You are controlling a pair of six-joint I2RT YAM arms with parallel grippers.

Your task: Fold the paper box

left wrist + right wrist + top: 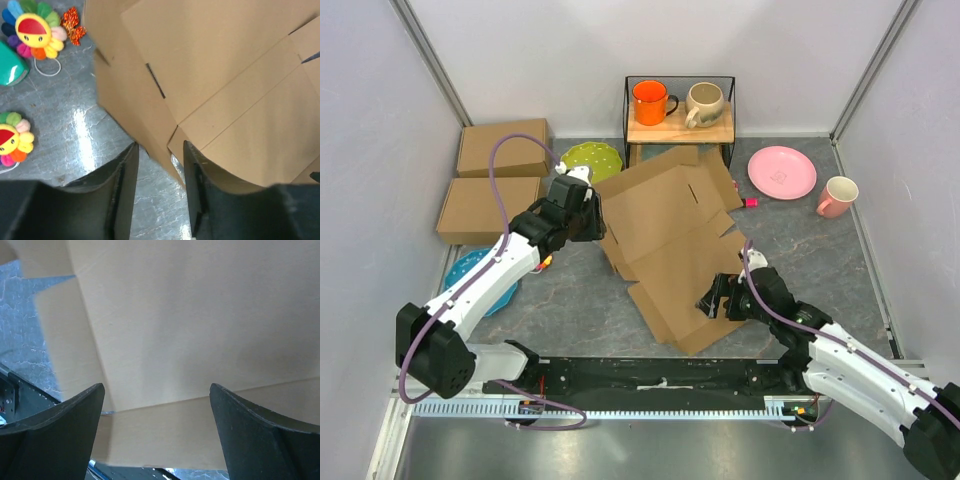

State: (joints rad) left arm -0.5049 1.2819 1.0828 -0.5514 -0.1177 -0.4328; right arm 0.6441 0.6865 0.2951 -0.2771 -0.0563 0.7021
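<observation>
The paper box [670, 240] is a large brown die-cut cardboard sheet, lying partly folded on the table's middle, with flaps raised at the back. My left gripper [592, 215] is at the sheet's left edge. In the left wrist view its jaws [160, 145] stand partly open, and the cardboard's [225, 75] lower edge crosses the gap at the fingertips, with bare table below. My right gripper [712, 298] hovers over the sheet's near right panel. Seen from the right wrist it [156, 386] is wide open, with the cardboard [175, 330] beyond its fingers and nothing between them.
Two ready-made brown boxes [503, 147] [488, 208] sit at the left, near a green plate [592, 158] and a teal plate [480, 275]. A rack [680, 130] at the back carries an orange mug [650, 100] and a beige mug [705, 103]. A pink plate [782, 172] and pink mug [837, 196] are at the right. Flower toys [35, 27] [12, 137] lie left of the sheet.
</observation>
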